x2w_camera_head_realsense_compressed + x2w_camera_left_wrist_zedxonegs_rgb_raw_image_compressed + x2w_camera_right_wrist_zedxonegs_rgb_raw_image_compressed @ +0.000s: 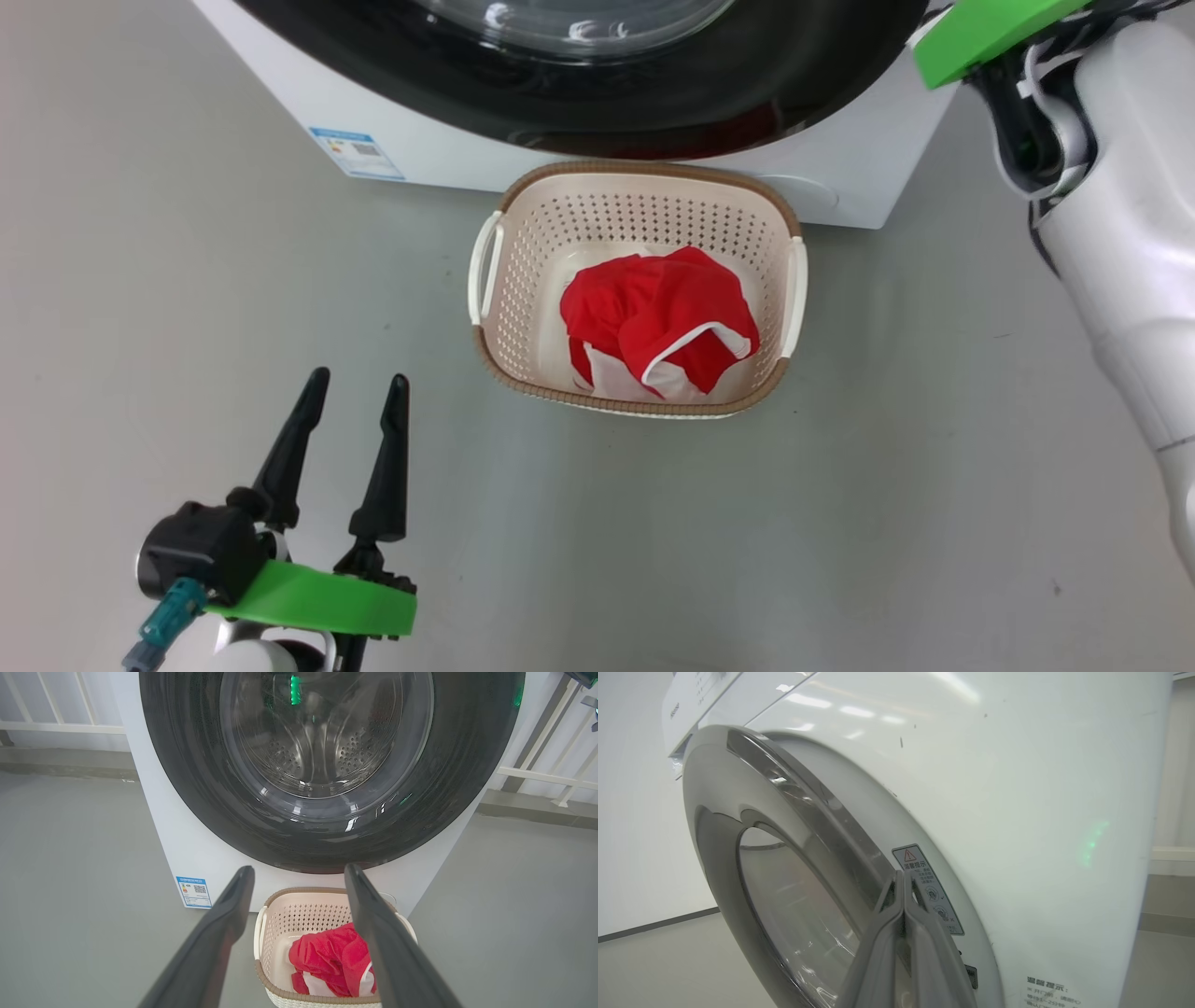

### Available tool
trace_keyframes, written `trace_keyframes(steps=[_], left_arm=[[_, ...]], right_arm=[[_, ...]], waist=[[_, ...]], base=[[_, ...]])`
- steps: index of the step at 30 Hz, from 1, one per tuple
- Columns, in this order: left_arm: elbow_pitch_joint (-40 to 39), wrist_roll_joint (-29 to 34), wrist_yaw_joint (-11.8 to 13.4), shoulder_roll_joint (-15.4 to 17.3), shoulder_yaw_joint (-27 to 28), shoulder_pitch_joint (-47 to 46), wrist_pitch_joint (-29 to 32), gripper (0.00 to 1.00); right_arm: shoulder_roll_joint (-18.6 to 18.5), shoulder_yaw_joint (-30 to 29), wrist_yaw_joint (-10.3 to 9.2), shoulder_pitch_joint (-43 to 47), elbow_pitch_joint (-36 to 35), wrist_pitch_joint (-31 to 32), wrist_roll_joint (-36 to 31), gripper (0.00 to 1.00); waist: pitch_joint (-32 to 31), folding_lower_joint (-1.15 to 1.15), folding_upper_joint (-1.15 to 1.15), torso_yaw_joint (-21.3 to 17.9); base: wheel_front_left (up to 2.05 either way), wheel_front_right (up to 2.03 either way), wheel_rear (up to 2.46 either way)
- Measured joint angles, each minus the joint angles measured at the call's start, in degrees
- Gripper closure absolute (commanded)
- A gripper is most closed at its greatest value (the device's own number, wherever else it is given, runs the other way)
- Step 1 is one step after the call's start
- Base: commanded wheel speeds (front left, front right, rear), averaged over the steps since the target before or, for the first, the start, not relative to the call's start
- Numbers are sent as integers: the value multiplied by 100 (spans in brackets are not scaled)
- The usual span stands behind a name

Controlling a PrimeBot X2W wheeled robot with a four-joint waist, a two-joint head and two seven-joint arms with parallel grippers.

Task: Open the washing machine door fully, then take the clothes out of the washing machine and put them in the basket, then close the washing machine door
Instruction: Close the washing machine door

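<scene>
The washing machine door (653, 103) lies flat against the white washing machine (280, 84), black rim and glass bowl facing out. Through the glass (317, 742) I see bare perforated drum. On the floor just before it stands the basket (644, 173), with the red clothes (653, 308) bunched inside. My left gripper (359, 378) hangs open and empty, low and left of the basket; the left wrist view looks between its fingers (299, 870) at the door (467, 788), basket (280, 933) and clothes (327, 956). My right gripper (903, 877) is shut, tips at the door's rim (719, 793) on its right side.
My pale right forearm (1130, 233) reaches up along the machine's right side. A blue label (357, 152) sits low on the machine's front and a warning sticker (927, 886) beside the door. White railings (60, 728) stand behind. Grey floor (840, 513) spreads around the basket.
</scene>
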Motion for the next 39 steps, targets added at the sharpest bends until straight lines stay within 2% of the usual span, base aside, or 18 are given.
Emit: trace_keyframes(steps=[5,7,8,9,16,23,39], left_arm=[[0,2,0,24,88,26,-15,0],[4,2,0,36,125,57,-15,0],[14,2,0,44,133,68,-15,0],[22,2,0,53,137,81,-15,0],[77,-1,0,110,191,194,-15,0],[77,-77,0,138,296,304,-15,0],[164,-178,0,126,606,633,-15,0]], right_arm=[[49,9,0,360,-415,0,-1,100],[86,4,0,541,-584,0,-2,73],[107,5,0,642,-666,0,-3,46],[127,5,0,749,-747,0,-4,0],[224,74,0,1443,-1209,0,-143,0],[275,75,0,2246,-1627,0,-616,0],[381,-560,0,3887,-2257,1,-1447,0]], waist=[[-127,0,0,-154],[-193,0,0,-221],[-231,0,0,-253],[-274,0,0,-286],[-595,0,0,-545],[-913,0,0,-923],[-1561,0,0,-1544]], base=[[0,0,0],[0,0,0],[0,0,0],[0,0,0],[0,0,0],[0,0,0],[0,0,0]])
